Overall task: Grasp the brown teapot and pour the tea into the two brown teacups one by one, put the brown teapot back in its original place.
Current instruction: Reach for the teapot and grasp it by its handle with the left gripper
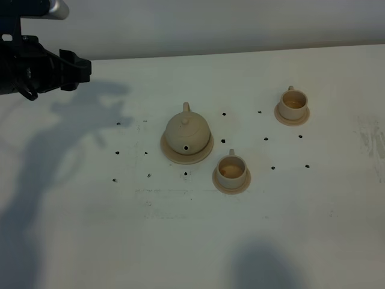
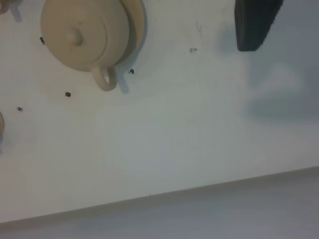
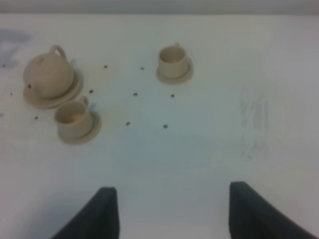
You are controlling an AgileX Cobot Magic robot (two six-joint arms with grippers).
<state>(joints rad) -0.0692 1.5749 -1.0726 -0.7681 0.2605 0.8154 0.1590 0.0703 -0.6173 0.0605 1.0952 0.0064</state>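
Note:
The brown teapot point(image 1: 187, 132) stands upright with its lid on, on the flat round tray point(image 1: 203, 155) at the table's middle; its spout points to the front. One teacup point(image 1: 231, 170) on its saucer stands just right of and in front of the tray. The other teacup point(image 1: 293, 103) on its saucer stands further back right. My left gripper point(image 1: 79, 67) hovers open and empty at the far left, well away from the pot; one finger point(image 2: 253, 27) shows in the left wrist view beside the teapot point(image 2: 82, 32). My right gripper point(image 3: 172, 211) is open and empty, short of the teapot point(image 3: 48, 74) and both cups point(image 3: 72, 119) point(image 3: 173, 60).
The white table point(image 1: 72, 229) carries several small dark dots around the pot and cups. Its back edge point(image 1: 240, 53) meets a grey wall. Scuff marks point(image 1: 370, 141) lie at the right. The table's edge point(image 2: 174, 191) shows in the left wrist view.

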